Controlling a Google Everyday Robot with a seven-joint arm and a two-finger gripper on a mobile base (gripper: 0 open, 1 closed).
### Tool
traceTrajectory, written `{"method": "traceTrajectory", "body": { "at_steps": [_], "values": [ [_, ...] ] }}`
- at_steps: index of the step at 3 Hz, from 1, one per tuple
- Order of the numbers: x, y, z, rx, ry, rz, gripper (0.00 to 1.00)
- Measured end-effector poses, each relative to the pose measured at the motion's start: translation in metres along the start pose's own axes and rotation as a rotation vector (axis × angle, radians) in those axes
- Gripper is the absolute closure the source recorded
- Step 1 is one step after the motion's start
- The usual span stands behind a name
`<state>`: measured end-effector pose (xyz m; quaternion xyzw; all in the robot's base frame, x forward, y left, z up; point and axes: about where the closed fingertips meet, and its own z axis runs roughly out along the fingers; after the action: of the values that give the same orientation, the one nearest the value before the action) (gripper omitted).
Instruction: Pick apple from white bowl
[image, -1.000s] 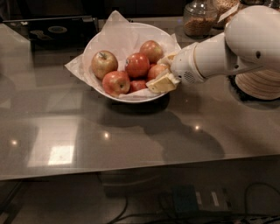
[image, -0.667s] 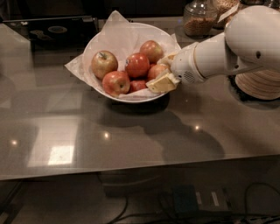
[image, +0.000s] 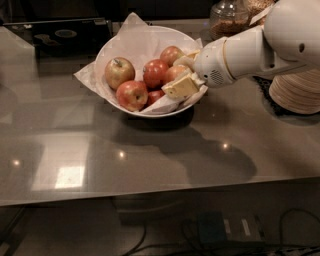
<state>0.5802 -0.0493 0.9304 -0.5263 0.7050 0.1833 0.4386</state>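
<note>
Up a little is where the tool (image: 179, 75) has gone since a second ago, and the apple (image: 171, 73) between its fingers has gone up a little with it. All the other fruit has stayed put.

Closest to us, some dark cords (image: 215, 231) lie low down under the front edge of the surface (image: 150, 165). It is grey and shiny, with small spots of light on it.

Further back stands the white bowl (image: 131, 111). White paper (image: 131, 26) lies in it, and its corners stick out at 12 o'clock and at 9 o'clock.

At 6 o'clock in the bowl sits a red and yellow apple (image: 132, 95). Just beside it, toward the middle, a small dark red one (image: 156, 96) peeks out. A pale yellow-green apple (image: 119, 72) is at 9 o'clock. A deep red apple (image: 155, 72) is in the middle.

At 3 o'clock in the bowl the tool's two pale fingers (image: 181, 86) are pressed on the apple, one above it and one below. The white arm (image: 250, 50) comes in from 3 o'clock.

One more apple (image: 171, 54) sits behind, at 1 o'clock.

Past the bowl at 3 o'clock is a stack of plates (image: 297, 92), partly hidden by the arm. Far back at 1 o'clock is a glass jar (image: 227, 17) with brown stuff in it. Far back at 10 o'clock is a dark tray (image: 60, 35).
</note>
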Motion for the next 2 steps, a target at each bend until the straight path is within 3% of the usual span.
{"method": "traceTrajectory", "body": {
  "at_steps": [2],
  "values": [
    [-0.036, -0.007, -0.012, -0.018, -0.084, -0.032, 1.00]
  ]
}}
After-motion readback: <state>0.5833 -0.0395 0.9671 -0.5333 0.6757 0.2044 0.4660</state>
